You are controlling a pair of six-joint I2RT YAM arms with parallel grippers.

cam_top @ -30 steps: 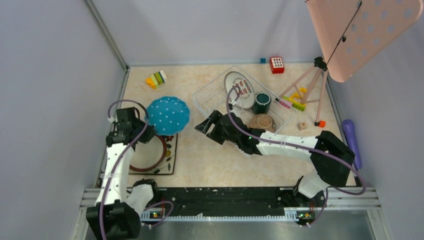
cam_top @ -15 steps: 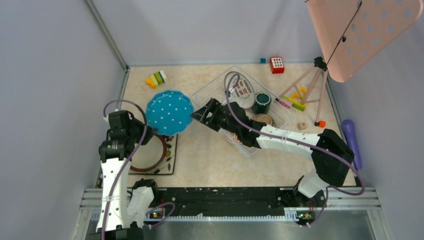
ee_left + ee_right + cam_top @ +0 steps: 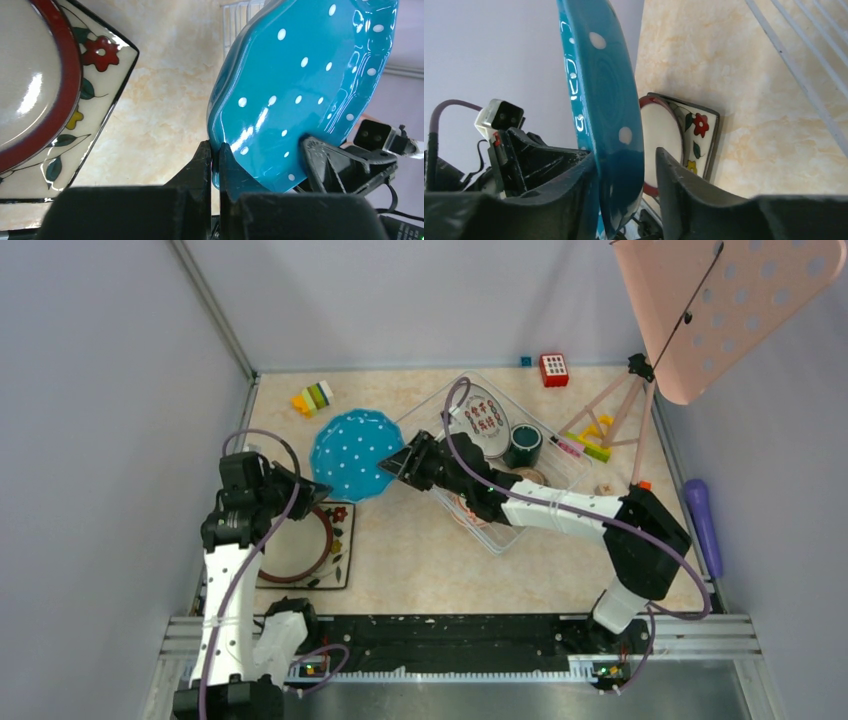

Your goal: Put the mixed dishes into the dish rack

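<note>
A blue white-dotted plate [image 3: 355,452] [image 3: 305,75] [image 3: 599,90] hangs tilted above the table, just left of the dish rack [image 3: 425,403]. My left gripper [image 3: 305,486] [image 3: 214,147] is shut on its left rim. My right gripper [image 3: 400,462] [image 3: 626,157] straddles the opposite rim, open; one finger touches the plate and a gap shows at the other. The square leaf-patterned plate [image 3: 335,560] [image 3: 50,100] lies flat under the left arm. In the rack stand the grey-rimmed plate with red characters [image 3: 484,417] and the dark green mug [image 3: 522,445]. The brown bowl [image 3: 530,480] and orange-white bowl [image 3: 468,512] are partly hidden by the right arm.
A pink perforated board [image 3: 730,300] on a tripod [image 3: 620,410] stands at the back right. Toy blocks lie at the back left [image 3: 313,398], back centre [image 3: 553,369] and beside the tripod [image 3: 590,445]. A purple object [image 3: 697,510] lies at the right wall.
The left arm has lifted the blue plate beside the rack's edge. The right gripper has moved left onto the plate's far rim and its jaws have narrowed around it.
</note>
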